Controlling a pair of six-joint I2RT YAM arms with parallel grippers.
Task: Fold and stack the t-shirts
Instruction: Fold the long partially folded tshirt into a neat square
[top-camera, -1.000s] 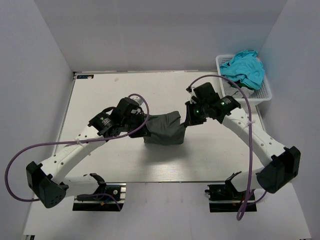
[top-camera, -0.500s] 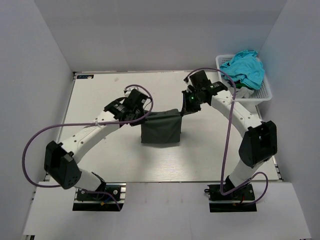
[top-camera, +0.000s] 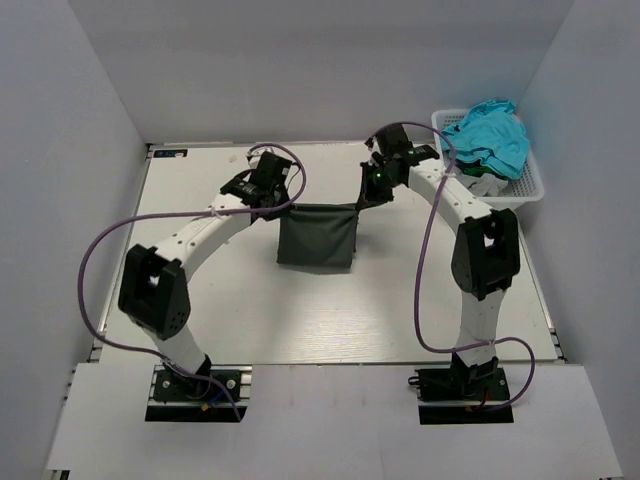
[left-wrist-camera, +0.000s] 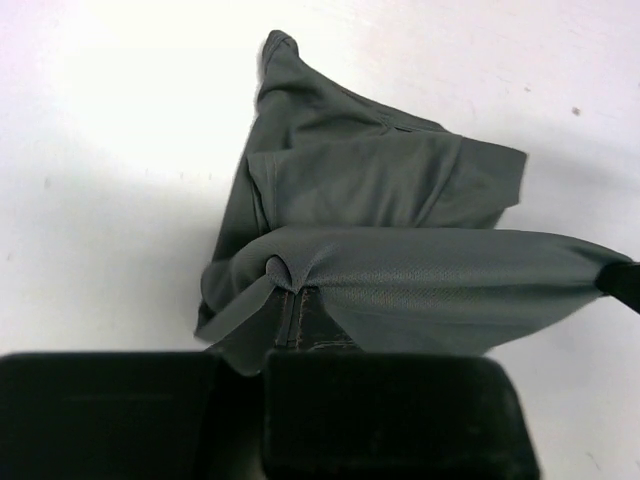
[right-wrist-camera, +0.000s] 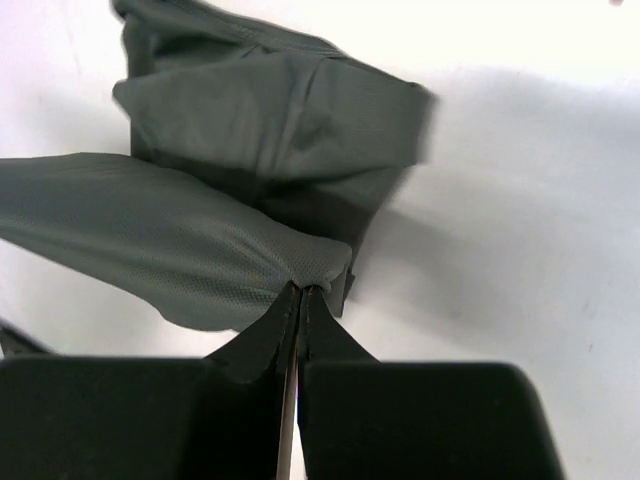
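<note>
**Dark t-shirt stretched between two tools**

Top view: dark t-shirt (top-camera: 318, 238) at frame centre above the bench (top-camera: 200, 300), upper left corner pinched by left tool (top-camera: 284, 205), upper right corner by right tool (top-camera: 361, 200). Turquoise t-shirt (top-camera: 490, 135) heaped in white basket (top-camera: 528, 188), upper right.

Left wrist: fingers pressed together on a bunched edge, lower centre.

Right wrist: fingers clamped on a cloth fold, lower centre.
</note>
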